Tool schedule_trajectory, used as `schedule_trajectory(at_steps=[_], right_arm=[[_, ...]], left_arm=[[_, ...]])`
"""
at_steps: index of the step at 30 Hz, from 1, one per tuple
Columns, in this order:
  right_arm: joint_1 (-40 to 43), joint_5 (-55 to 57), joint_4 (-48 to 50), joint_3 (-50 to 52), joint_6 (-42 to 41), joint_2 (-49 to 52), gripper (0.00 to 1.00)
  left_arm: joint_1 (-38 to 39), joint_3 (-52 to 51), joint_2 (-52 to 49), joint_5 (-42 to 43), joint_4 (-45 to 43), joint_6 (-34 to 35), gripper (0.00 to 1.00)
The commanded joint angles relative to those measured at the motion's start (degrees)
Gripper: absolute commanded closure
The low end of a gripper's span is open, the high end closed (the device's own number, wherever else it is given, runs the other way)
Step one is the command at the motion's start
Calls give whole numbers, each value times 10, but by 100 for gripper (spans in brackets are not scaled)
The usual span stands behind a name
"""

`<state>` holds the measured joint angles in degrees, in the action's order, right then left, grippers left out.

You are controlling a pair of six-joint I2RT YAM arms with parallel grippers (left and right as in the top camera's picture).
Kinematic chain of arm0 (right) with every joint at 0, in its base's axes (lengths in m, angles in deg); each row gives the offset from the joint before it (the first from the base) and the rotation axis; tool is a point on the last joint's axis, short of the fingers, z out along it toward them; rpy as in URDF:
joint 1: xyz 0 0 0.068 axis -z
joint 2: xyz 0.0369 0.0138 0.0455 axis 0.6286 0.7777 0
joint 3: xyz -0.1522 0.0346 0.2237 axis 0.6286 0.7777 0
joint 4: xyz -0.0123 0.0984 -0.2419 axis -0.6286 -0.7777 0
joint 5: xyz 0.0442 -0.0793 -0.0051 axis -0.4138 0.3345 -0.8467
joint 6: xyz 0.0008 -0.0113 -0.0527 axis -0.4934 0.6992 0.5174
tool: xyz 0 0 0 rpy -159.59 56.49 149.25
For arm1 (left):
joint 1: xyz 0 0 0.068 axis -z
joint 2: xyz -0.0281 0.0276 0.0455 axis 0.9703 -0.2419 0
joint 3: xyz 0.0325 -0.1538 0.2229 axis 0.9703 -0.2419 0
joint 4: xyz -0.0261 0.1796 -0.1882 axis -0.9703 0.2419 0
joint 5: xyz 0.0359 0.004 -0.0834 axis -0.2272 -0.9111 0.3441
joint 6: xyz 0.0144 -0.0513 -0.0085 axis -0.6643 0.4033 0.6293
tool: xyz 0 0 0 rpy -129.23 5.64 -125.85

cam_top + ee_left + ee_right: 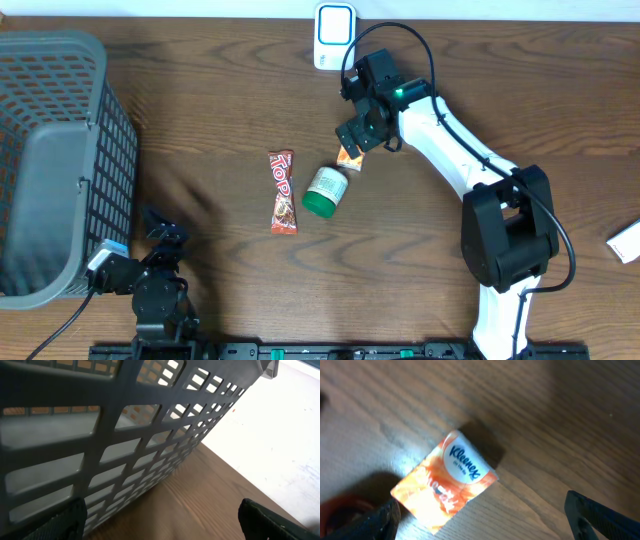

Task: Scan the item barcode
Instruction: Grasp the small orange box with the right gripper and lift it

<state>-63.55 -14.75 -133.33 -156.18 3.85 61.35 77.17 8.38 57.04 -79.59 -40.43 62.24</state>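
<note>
Currently, the left gripper (pixel 160 521) and right gripper (pixel 482 515) are being held wide open, the latter above an orange Kleenex tissue pack (pixel 445 485).

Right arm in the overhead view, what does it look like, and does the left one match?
The right arm has white links with bulky black joints, a black cable arching over its wrist, and a small green light. The left arm looks mostly black, with a thin black lead trailing off. The right claw and left claw both have black fingers.
</note>
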Motion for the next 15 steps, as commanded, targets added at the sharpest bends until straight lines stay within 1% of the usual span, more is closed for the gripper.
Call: schedule_trajectory(at_steps=[1,2,5,9,15], right_arm=[[-1,-26,-3,5,110,-5,1],[-1,-35,-4,10,153,-5,1],[-1,-46,-4,19,198,-1,1],[0,-49,4,21,214,7,1],[3,-64,52,21,214,33,1]], left_arm=[[-2,-10,3,-9,13,-1,3],[-2,-10,3,-9,13,-1,3],[-2,-10,3,-9,13,-1,3],[-2,-10,3,-9,13,-1,3],[-2,-10,3,-9,13,-1,3]])
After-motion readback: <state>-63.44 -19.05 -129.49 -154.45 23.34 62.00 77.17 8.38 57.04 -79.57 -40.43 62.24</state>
